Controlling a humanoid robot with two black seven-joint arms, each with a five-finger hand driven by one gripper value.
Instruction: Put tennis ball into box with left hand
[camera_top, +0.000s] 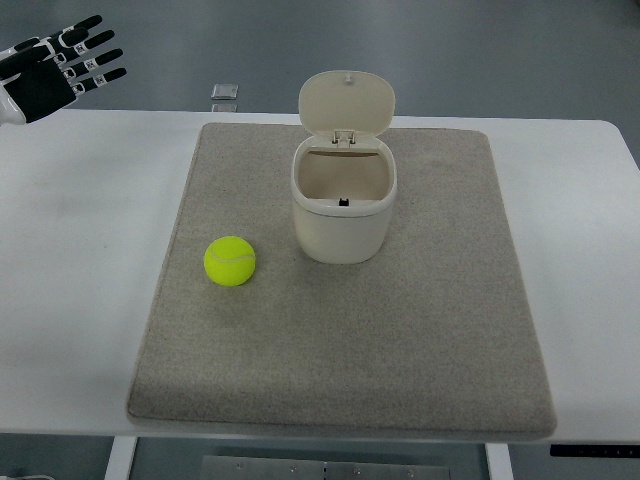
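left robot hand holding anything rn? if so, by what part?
Nothing. The left robot hand is open, up at the far left; the tennis ball lies untouched on the mat.

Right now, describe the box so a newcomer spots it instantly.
On the white table lies a grey mat. Near the mat's far middle stands the box, a cream bin with its hinged lid flipped up. It is the only container; the tennis ball sits to its left.

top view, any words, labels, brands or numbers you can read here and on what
No text reads clearly anywhere.
Left hand: small white tags on the fingers, too small to read.
Tennis ball: only its seam shows, no brand.
Box: plain, no label.
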